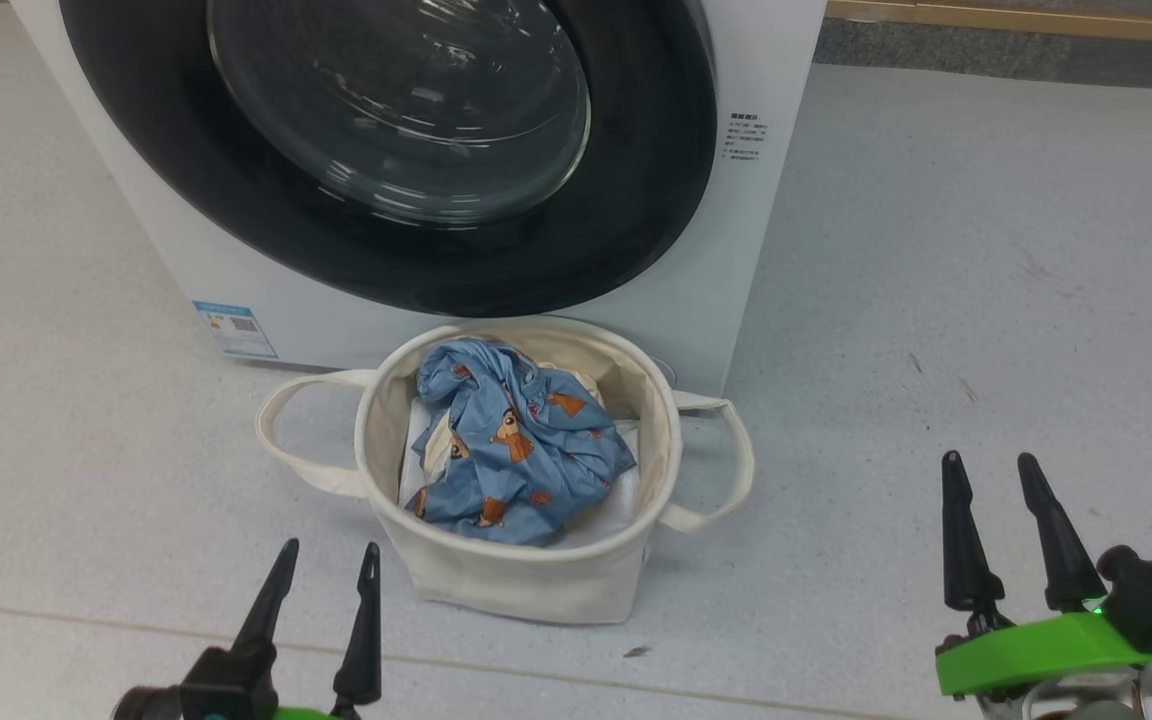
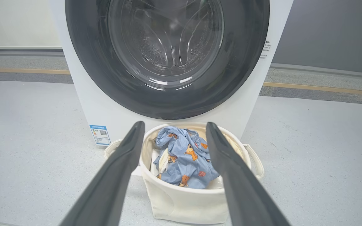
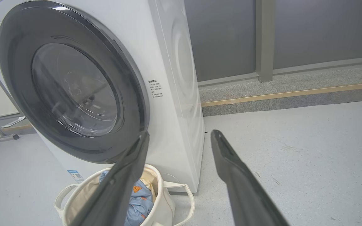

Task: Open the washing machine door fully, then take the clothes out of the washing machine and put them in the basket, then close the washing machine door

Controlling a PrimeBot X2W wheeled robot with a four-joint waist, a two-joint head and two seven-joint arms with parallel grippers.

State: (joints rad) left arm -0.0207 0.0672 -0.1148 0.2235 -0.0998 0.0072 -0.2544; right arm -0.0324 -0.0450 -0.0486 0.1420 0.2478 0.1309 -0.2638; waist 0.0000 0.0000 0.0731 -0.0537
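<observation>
With both pairs of fingers spread and nothing between them, left gripper [image 1: 329, 548] and right gripper [image 1: 989, 460] hang low over the floor [image 1: 936, 300], pointing at the machine and touching nothing. Left gripper sits just short of the basket [image 1: 526, 585], at its near-left side. Right gripper is well off to the basket's right, over bare floor.

The basket stands on the floor, tight against the washing machine [image 1: 766, 230] front and directly under the washing machine door [image 1: 636, 200]. Likely reason: shortest drop from drum to tub.

Clothes [image 1: 516, 450]: the blue animal-print garment is bunched on top inside the basket, over a white sheet [image 1: 614, 512]. A cream edge peeks out beneath the blue; can't tell if that's the second garment.

The door lies flush on the front, with no gap at the rim in the right wrist view. The drum behind the glass looks empty. Judgement: unload and door close both look done, grippers parked clear.

Edges and room:
- The door's lower rim sits right above the basket's far rim.
- Loop handles stick out both sides; right handle [image 1: 736, 470] is the nearest snag for the right gripper.
- A blue label [image 1: 236, 330] sits low on the front panel, left of the basket.
- Wide open floor on the robot's right; a straight pull-back looks unobstructed for both arms.
</observation>
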